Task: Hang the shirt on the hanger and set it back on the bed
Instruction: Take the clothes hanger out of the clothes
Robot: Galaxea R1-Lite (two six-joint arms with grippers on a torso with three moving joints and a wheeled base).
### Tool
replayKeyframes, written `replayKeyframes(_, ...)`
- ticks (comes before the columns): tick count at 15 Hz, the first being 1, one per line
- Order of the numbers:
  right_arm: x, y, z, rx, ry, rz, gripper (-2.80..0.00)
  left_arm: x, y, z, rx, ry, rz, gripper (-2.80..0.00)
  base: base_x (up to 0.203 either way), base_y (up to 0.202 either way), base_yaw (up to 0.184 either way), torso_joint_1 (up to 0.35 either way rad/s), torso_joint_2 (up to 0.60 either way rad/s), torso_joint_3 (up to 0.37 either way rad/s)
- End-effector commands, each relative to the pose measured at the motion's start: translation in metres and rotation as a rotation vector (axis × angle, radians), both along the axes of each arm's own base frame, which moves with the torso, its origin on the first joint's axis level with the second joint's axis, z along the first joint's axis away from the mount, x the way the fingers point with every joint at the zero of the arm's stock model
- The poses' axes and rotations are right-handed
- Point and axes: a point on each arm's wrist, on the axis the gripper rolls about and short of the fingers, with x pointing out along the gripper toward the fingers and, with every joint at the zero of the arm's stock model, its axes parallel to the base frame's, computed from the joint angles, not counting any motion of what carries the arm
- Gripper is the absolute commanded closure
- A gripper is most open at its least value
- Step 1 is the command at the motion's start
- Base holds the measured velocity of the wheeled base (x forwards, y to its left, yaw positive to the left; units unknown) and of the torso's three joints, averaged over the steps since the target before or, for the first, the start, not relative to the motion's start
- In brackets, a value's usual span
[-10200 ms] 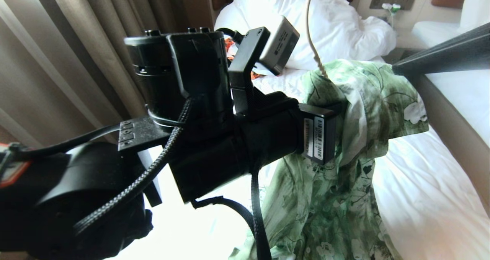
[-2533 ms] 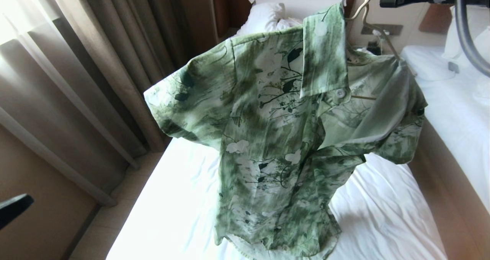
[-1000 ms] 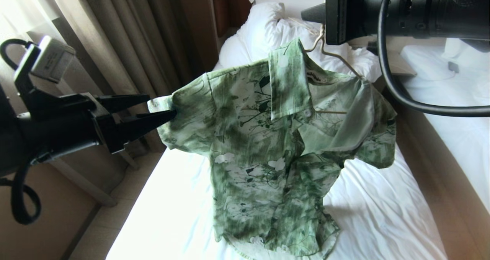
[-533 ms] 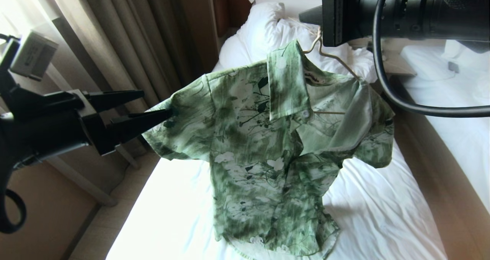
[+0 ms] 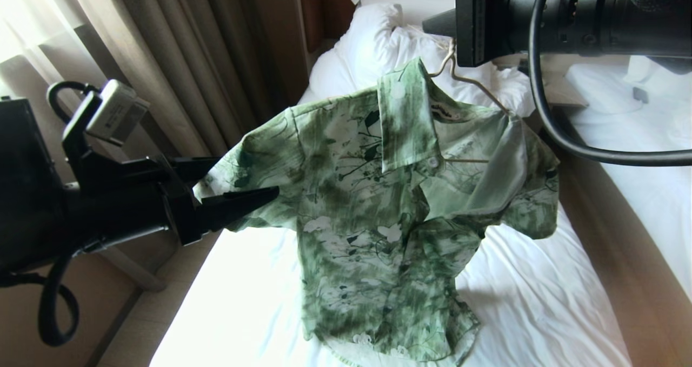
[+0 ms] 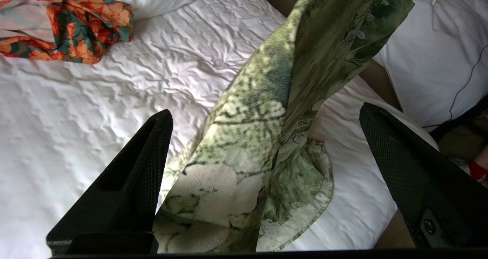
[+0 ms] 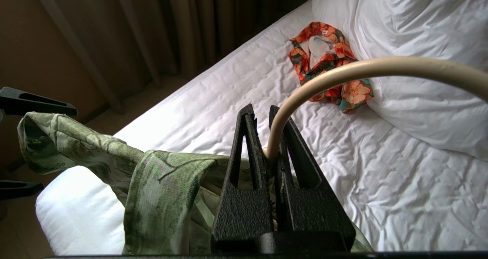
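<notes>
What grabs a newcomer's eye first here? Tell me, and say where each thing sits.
The mottled green floral short-sleeved shirt dominates the middle, hanging above the white-sheeted bed with its hem on the sheet. It hangs from the thin cream wire hanger, whose hook the right gripper pinches at upper right. The left gripper stands at the left, jaws open around one sleeve.

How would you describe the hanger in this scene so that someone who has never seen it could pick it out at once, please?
Start at the bed with the wrinkled white sheet, then look up to the green floral shirt suspended above it. The hanger is the thin cream wire rising from the shirt's collar, its neck pinched in the shut right gripper. It is the only bare wire here; the black cable beside it is the robot's.
</notes>
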Motion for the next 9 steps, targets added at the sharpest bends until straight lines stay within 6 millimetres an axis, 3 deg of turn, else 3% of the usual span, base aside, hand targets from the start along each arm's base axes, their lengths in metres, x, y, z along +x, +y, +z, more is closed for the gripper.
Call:
replayKeyframes(1,0.0006,0.0010,-0.0006,-0.002,0.001,0.001,0.00,0.0027,-0.0041,-0.0087,0.005,0.014,-0.017,-2.80,0.000,0.000,0.000,0.000,0.00,0.000)
replayKeyframes(2,0.0009,0.0013,-0.0012,-0.003,0.003,0.001,0.00,0.0052,-0.0053,-0.0097,-0.001,-0.001,-0.018,0.00,0.000,0.000,0.000,0.000,0.00,0.000)
replayKeyframes(9,-0.0001,-0.0003,0.0006,-0.001,-0.002,-0.002,0.00,-0.0009,-0.0012,-0.0077,-0.026,-0.018,0.093,0.00,0.000,0.000,0.000,0.000,0.00,0.000)
